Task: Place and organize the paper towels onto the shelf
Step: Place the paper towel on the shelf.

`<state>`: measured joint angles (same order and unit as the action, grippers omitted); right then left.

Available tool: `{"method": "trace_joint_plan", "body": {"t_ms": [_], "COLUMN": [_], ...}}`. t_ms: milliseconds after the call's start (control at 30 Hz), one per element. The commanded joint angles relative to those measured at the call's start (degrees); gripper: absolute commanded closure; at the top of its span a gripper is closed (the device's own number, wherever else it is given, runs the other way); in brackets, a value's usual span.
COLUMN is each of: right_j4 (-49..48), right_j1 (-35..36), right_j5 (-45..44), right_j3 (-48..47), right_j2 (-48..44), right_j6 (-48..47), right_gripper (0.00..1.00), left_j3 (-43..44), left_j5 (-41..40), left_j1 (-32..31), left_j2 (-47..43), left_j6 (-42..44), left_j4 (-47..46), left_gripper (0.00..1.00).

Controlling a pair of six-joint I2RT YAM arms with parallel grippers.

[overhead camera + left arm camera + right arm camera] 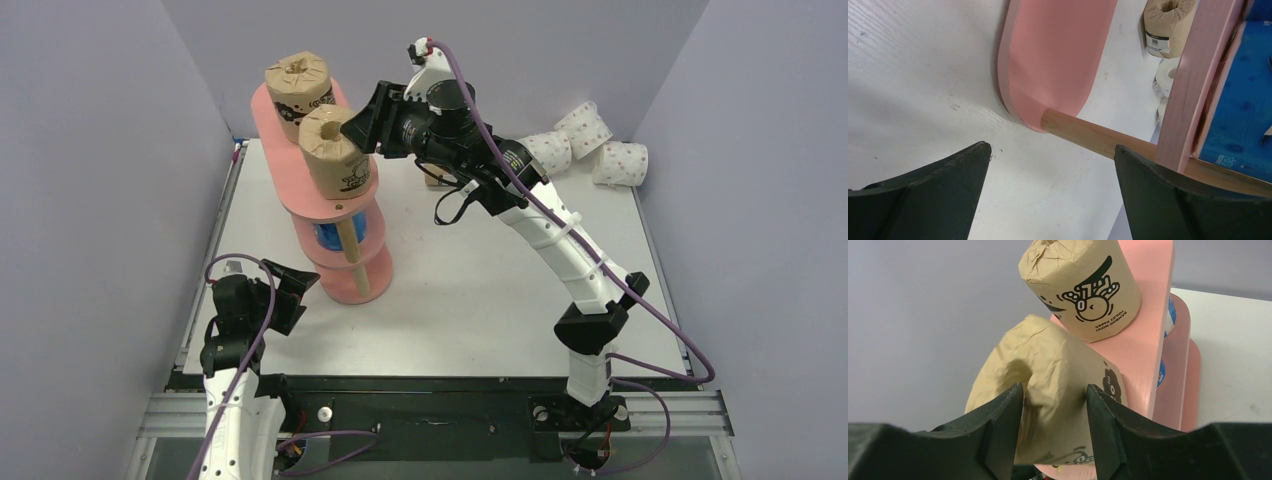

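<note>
- Top external: blue rolls [328,237] on the mid tier are mostly hidden by boards + post, count unclear.
- Left wrist: third brown roll [1165,22] on the table [923,75], cut off by frame edge + shelf board.
- Right gripper [1053,390] narrow, fingers pressed into the crumpled end of the near brown roll [1058,355]. It's on the top board of the shelf [1148,315], just beside the far brown roll [1083,285].
- Left gripper [1050,150] wide, nothing held, low by the post [1083,132].
- White dotted rolls [590,125] in the far right corner.
- Creased kraft wraps, smooth salmon boards w/ rounded ends, round pale wood post.

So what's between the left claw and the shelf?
Only bare table, top view; the open left claw sits just short of the shelf.
</note>
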<state>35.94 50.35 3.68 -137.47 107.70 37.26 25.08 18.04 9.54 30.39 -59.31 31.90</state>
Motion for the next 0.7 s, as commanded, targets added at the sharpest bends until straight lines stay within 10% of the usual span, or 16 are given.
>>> {"method": "trace_joint_plan", "body": {"t_ms": [0, 433, 667], "right_j4": [-3.8, -10.1, -26.2], "right_j1": [0.4, 0.8, 1.3], "right_j5": [1.0, 1.8, 1.8], "right_j3": [-2.0, 8.2, 35.8], "right_j2": [0.2, -9.8, -23.6], "right_j6": [1.1, -0.9, -12.8], "right_gripper": [0.53, 0.34, 0.34], "left_j3": [0.6, 0.8, 1.0], "left_j5": [0.1, 0.2, -0.2], "left_j1": [0.4, 0.5, 0.4], "left_j2": [-0.4, -0.7, -1.1], "left_j6": [0.3, 0.3, 0.8], "left_j4": [-1.3, -1.0, -0.5], "left_gripper": [0.07, 0.07, 0.06]}}
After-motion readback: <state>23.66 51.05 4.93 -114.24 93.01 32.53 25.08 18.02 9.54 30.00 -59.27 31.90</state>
